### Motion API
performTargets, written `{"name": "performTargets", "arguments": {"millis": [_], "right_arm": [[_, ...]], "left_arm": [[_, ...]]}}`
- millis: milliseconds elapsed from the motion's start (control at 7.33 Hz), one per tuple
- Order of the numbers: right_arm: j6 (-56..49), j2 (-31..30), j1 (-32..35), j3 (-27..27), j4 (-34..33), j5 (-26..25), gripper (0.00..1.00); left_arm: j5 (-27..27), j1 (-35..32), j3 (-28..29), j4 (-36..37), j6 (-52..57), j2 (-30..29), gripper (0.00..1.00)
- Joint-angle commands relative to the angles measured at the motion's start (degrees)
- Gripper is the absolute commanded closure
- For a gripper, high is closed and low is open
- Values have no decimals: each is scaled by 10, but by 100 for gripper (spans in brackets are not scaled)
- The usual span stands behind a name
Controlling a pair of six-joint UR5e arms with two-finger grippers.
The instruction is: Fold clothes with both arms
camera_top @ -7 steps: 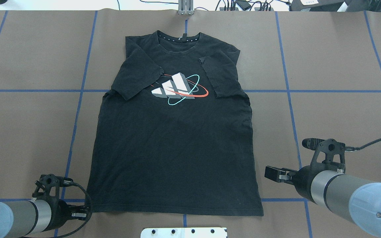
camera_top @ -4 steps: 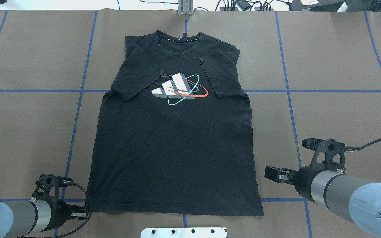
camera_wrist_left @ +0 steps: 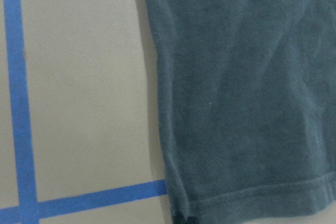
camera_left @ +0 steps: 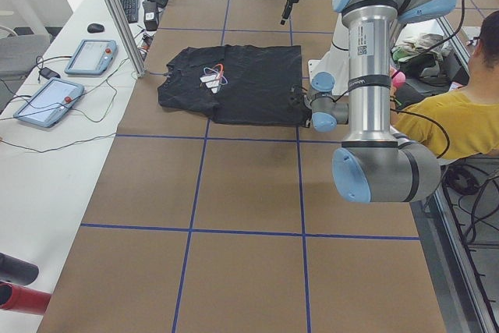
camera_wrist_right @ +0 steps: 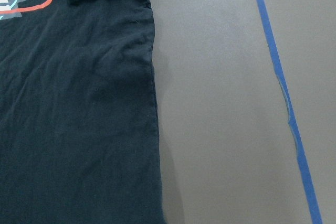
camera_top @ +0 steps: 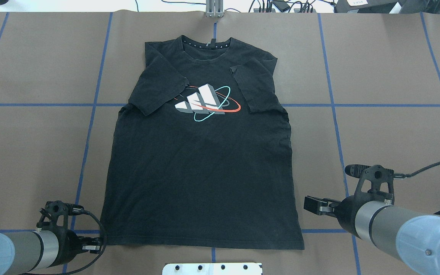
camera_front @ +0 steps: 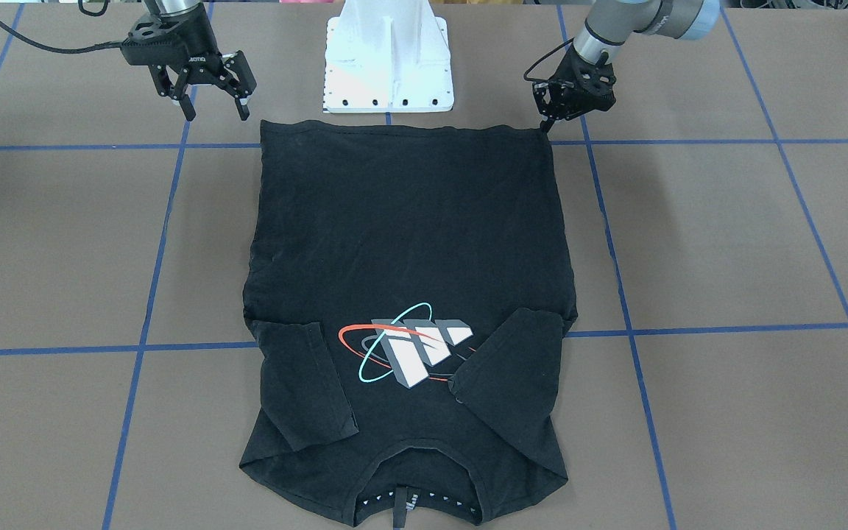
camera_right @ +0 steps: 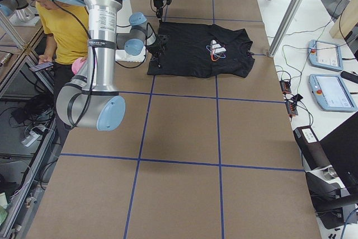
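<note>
while clamping t-shirt (camera_top: 201,172) hem in left end effector (camera_front: 545,125), poises right end effector (camera_front: 217,114), spread, for matching corner grab.

Light was bright, flat and even across the table (camera_top: 388,68), coming from above and diffuse. Shadows were weak and soft-edged: a thin grey band lay beside the T-shirt (camera_wrist_right: 79,103) along its side edge in the right wrist view. The black cloth swallowed detail in the overhead view; wrinkles read only close up. The bench strip (camera_top: 90,4) beyond the table burnt out to white. The left wrist view was washed out and slightly soft, the cloth rendered blue-grey and the blue tape (camera_wrist_left: 16,103) oversaturated, possibly a white-balance fault. The right wrist view was sharp. Side views showed wide-angle stretch, the near left arm (camera_left: 366,60) looming, with a mild sheen on its metal tube.
</note>
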Motion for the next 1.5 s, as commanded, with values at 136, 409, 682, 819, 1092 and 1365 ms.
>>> {"name": "performTargets", "arguments": {"millis": [136,409,682,819,1092,1365], "right_arm": [[38,8,-78,-34,0,-78,2],[82,7,-143,-55,0,-131,3],[94,27,-168,-102,1,-169,13],[95,32,-171,-108,1,-171,17],[106,32,-187,-114,2,-185,24],[107,40,-195,-117,1,-191,28]], "left_arm": [[-1,0,-2,0,-1,-6,100],[-1,0,-2,-1,-2,-7,100],[-1,1,-3,-2,-18,-7,100],[-1,1,-3,-3,-19,-7,100],[-2,0,-3,-4,-20,-6,100],[-2,0,-3,-4,-20,-6,100]]}}
